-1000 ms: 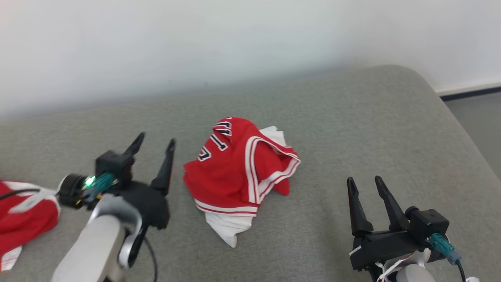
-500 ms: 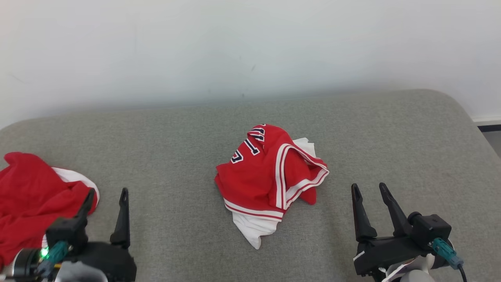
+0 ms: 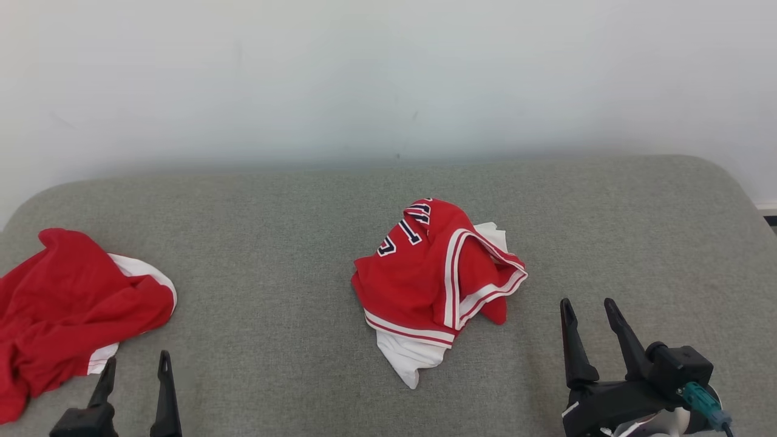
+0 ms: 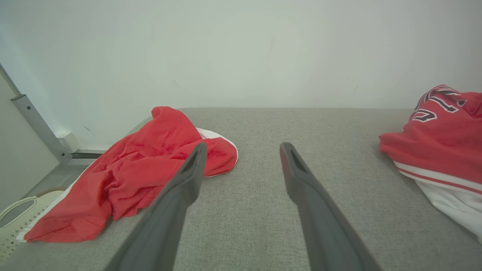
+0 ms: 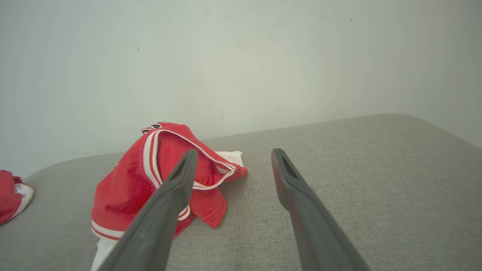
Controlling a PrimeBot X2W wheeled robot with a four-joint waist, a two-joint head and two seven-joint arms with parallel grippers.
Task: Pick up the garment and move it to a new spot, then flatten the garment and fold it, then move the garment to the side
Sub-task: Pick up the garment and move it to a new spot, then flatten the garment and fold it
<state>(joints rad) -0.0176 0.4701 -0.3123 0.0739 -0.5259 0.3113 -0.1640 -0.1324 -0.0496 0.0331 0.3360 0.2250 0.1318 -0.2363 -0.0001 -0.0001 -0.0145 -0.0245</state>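
Where both pairs of fingers point, wall: white and blank. It closes off the far side, so cloth cannot be pushed further that way.
Grey upholstered cushion: under and ahead of all four fingers. The broad bare fabric between the two pairs leaves room to spread cloth out.
Crumpled red garment: heaped ahead of the left fingers and out to their left, at the cushion's edge, with a white lining showing. I cannot tell whether it is set aside or waiting.
Red jersey: the task's thing, by my judgement. It lies bunched ahead of the fingers and between the two pairs, nearer the right pair and touching neither. Its numerals and striped trim face up, and a white layer pokes out toward the fingers. It is neither flat nor neatly folded.
Right gripper: fingers spread apart with nothing between them, just right of the jersey's near corner and well placed to reach it.
Left gripper: fingers parted and empty, aimed at the bare cushion between the two garments.
Step in hand: probably the pickup, not yet begun.
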